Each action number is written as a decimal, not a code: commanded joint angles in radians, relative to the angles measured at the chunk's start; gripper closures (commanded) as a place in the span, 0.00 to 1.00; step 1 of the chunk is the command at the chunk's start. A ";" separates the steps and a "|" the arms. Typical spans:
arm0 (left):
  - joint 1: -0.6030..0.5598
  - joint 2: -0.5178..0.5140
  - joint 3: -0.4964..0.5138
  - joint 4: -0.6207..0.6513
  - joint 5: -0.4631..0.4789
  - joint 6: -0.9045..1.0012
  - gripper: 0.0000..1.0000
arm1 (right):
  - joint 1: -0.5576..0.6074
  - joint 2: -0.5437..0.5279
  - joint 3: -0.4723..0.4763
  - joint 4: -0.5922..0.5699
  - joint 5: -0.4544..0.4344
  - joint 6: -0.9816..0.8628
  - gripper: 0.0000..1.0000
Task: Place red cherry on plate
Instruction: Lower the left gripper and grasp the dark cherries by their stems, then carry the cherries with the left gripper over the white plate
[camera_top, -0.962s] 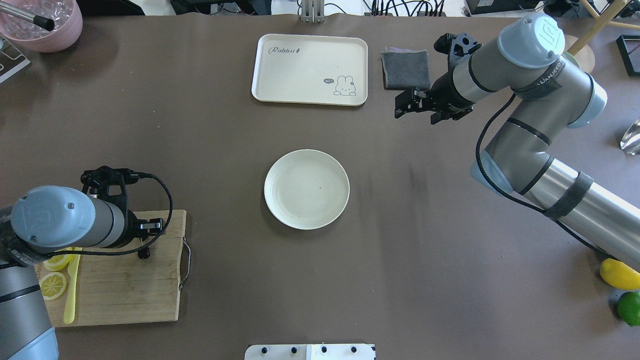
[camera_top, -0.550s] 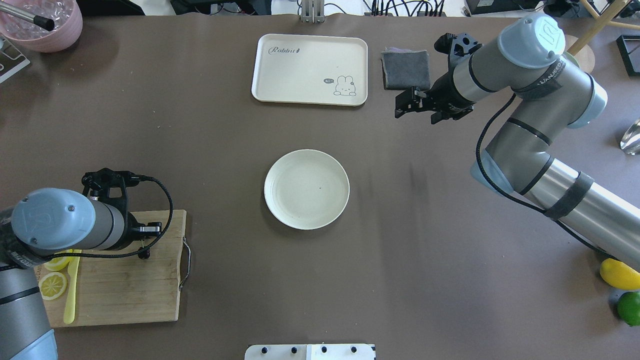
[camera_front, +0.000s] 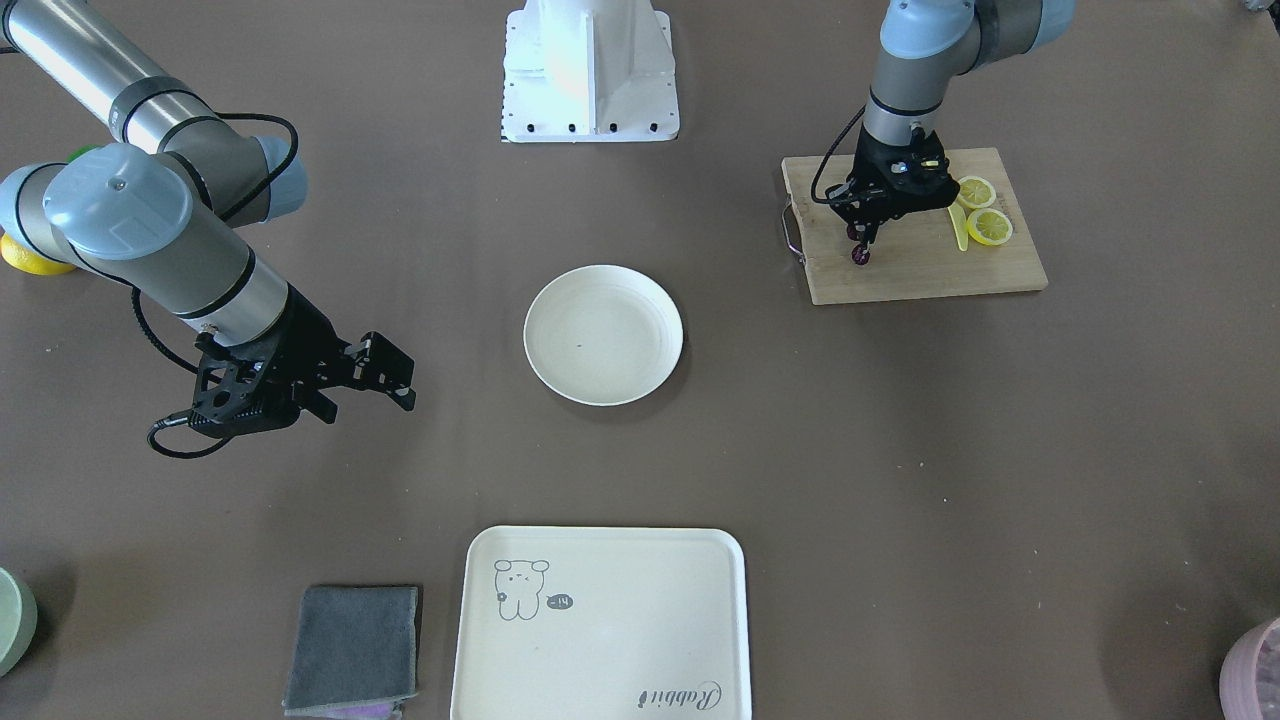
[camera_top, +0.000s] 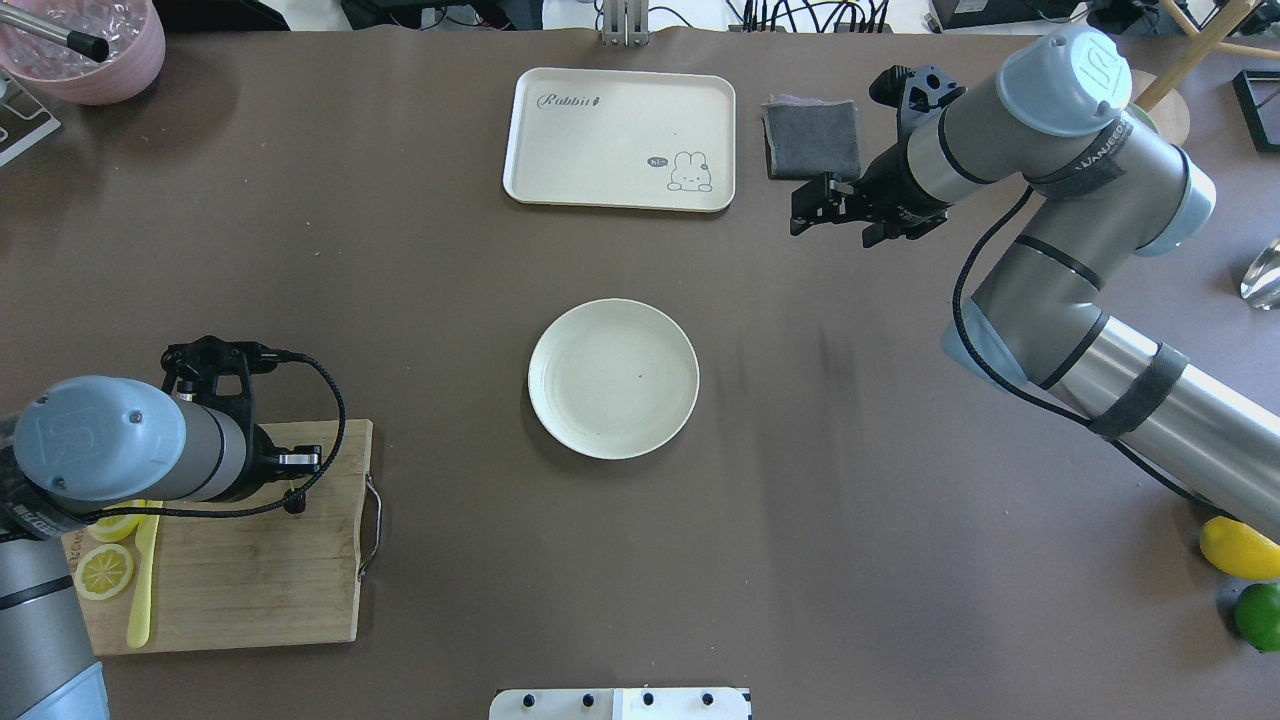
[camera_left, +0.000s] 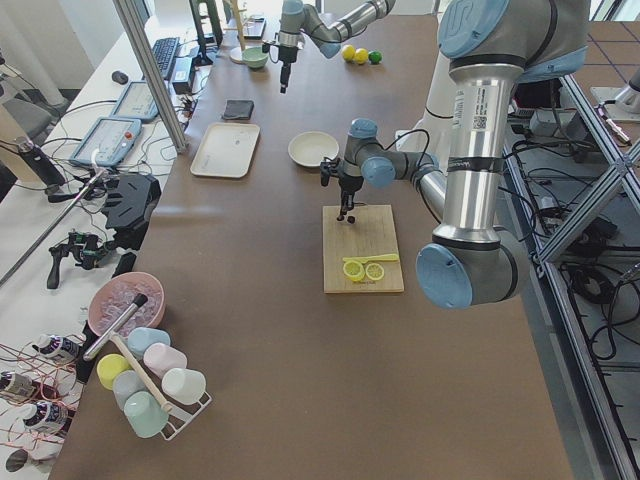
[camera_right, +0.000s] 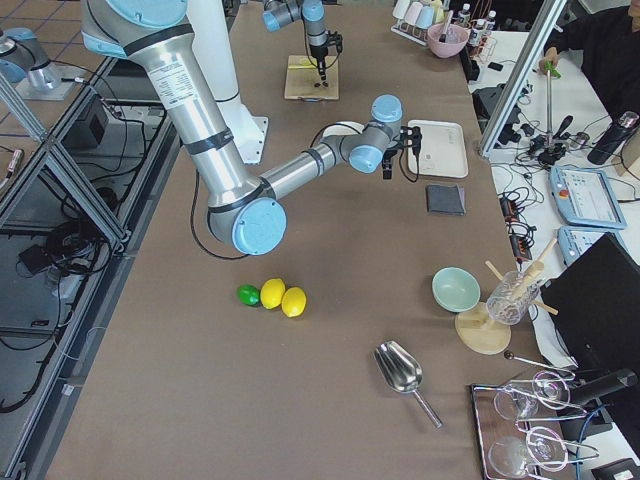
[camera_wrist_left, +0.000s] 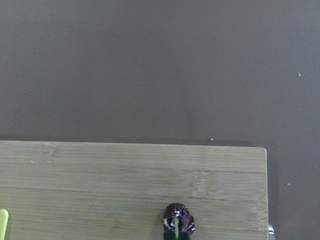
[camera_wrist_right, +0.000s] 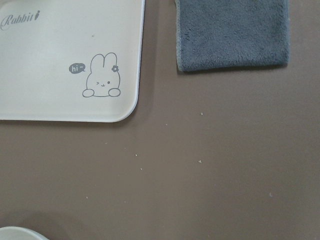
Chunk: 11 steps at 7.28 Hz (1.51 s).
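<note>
Since a second ago the left arm has shifted only slightly, its big joint cap easing toward the near left edge and the tool tip nudging over the board. The right arm and the plate have not moved. The left gripper points straight down over the right end of the cutting board, on the near left of the table. Its fingers look pinched together on the pale stem of the two red cherries, which hang just under the tips. The wrist view shows the dark fruit over the wood, but whether it has cleared the board I cannot tell. The right gripper hangs spread and empty at the far right, beside the grey cloth. The plate sits bare in the middle, well apart from the board, to its right and a little farther out. The step in hand looks like lift and carry. With only a thin stem in the grip, a straight rise and then a smooth, unhurried sweep to above the plate's centre would limit swinging. Lowering close before letting go should stop the round fruit rolling over the shallow rim.
</note>
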 joint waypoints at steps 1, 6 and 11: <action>-0.041 -0.024 -0.101 0.143 -0.005 0.003 1.00 | 0.000 0.000 0.000 0.000 0.001 0.000 0.00; -0.039 -0.404 0.061 0.263 -0.002 -0.032 1.00 | 0.009 -0.012 0.006 0.000 0.004 0.000 0.00; 0.013 -0.655 0.369 0.143 0.038 -0.161 1.00 | 0.009 -0.041 0.034 0.002 -0.002 0.000 0.00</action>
